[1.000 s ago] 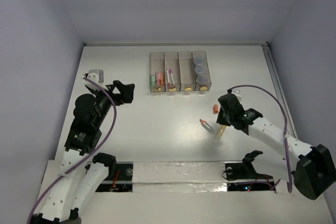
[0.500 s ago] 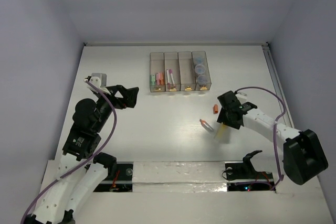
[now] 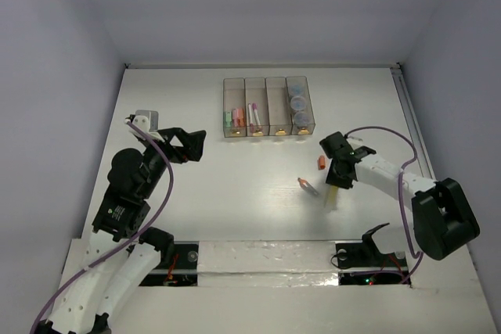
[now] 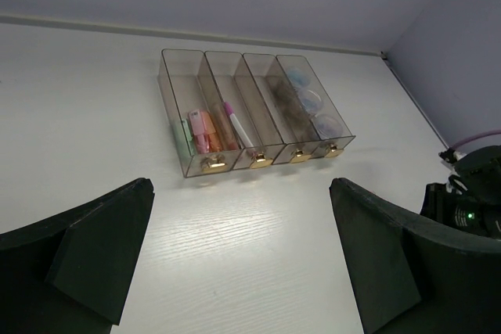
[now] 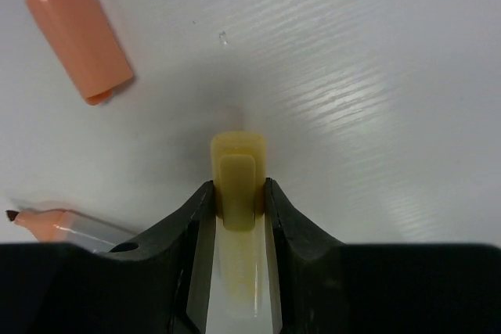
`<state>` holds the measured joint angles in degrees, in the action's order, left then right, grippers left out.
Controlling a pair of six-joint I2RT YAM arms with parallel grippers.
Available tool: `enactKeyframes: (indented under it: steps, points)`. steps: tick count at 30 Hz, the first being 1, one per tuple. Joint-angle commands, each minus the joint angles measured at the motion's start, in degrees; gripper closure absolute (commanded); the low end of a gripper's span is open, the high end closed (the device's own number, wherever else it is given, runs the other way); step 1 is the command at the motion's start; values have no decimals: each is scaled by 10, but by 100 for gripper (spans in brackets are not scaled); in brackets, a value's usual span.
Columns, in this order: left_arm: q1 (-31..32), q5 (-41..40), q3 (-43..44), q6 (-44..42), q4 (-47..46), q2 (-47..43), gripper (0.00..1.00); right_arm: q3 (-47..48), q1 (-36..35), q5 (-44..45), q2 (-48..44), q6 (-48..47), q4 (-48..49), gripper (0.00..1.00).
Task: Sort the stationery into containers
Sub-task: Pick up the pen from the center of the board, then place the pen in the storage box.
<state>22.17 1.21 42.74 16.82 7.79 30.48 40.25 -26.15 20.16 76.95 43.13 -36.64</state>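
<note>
Right hand (image 5: 237,193) is clamped on the gold marker (image 5: 237,163), a finger pressing each side. Its long axis runs in line with the fingers, blunt end poking out past the fingertips. Ahead and left of that hand lies an orange cap (image 5: 80,41). Close by the finger on that side is an uncapped orange marker (image 5: 66,224), dark tip aimed left. Left hand (image 4: 243,263) gapes wide, holding nothing, the containers (image 4: 250,115) straight ahead of it. White wood-grain desk (image 5: 376,76), pale lilac walls
</note>
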Motion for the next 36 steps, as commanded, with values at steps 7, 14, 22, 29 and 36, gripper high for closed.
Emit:
enactKeyframes:
  steps: [7, 14, 22, 29, 36]
  points:
    - [4, -7, 5, -7, -16, 0, 6, 159, 5, -59, -50, -152, 60, 98]
    - [-2, -6, 2, -7, -18, 1, 6, 335, 5, -198, 118, -254, 224, 100]
    - [-25, -2, 1, -7, -21, -12, 6, 639, 5, -212, 357, -371, 154, 100]
    - [-36, -3, 0, -8, -19, -10, 6, 770, 5, -165, 474, -369, 128, 97]
    - [-36, -2, 0, -8, -21, -9, 6, 779, 5, -142, 489, -361, 121, 38]
